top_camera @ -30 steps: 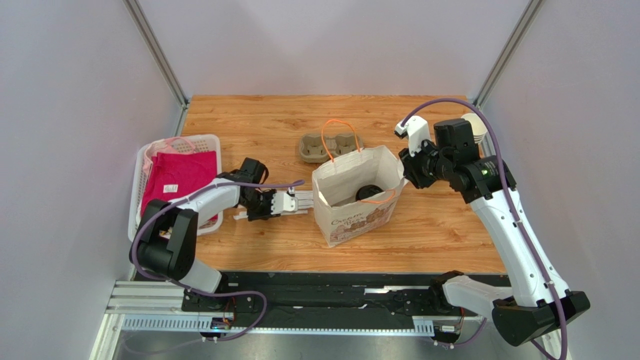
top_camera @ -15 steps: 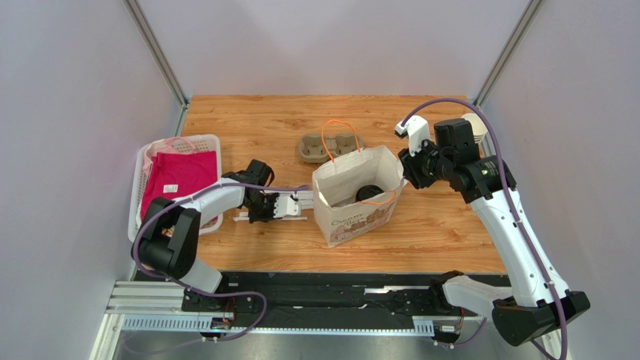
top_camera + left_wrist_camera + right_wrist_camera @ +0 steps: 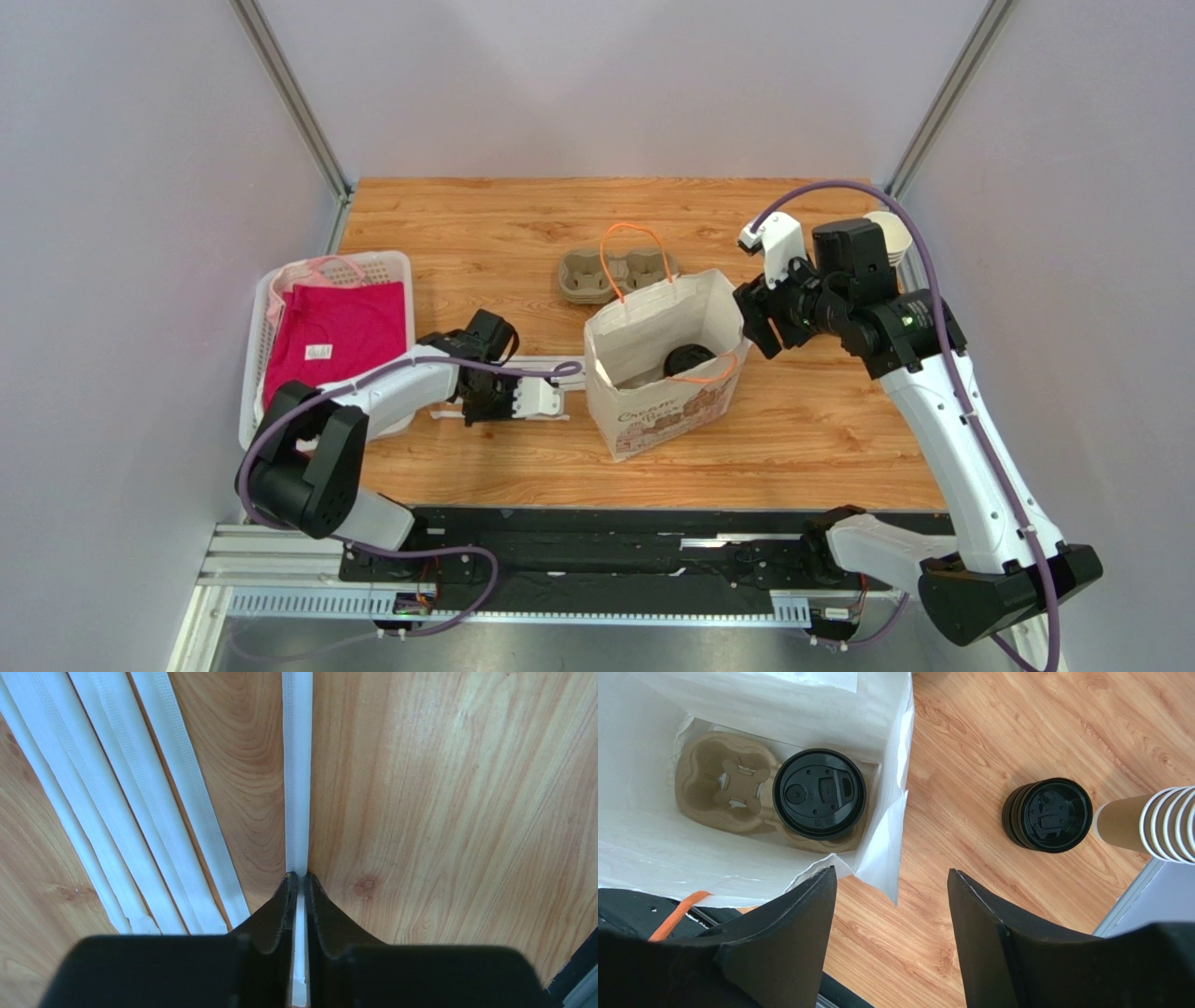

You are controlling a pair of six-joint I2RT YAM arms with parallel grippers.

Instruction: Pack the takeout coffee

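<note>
Wood-grain table (image 3: 477, 224): smooth, faint sheen. Creased white matt paper bag (image 3: 659, 406) at frame centre; inside, a rough matt pulp carrier (image 3: 717, 784) and the takeout coffee (image 3: 819, 793), its black plastic lid semi-gloss. Left wrist view, upper centre: white strip (image 3: 297, 763), matt, paper-like, finely ribbed.

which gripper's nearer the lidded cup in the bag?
Right. Right gripper open over the bag's right rim, near the coffee cup; left gripper outside the bag on its left, pinching a white strip.

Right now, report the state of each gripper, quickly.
Left gripper: shut on a thin flat white strip.
Right gripper: open, holding nothing.
</note>
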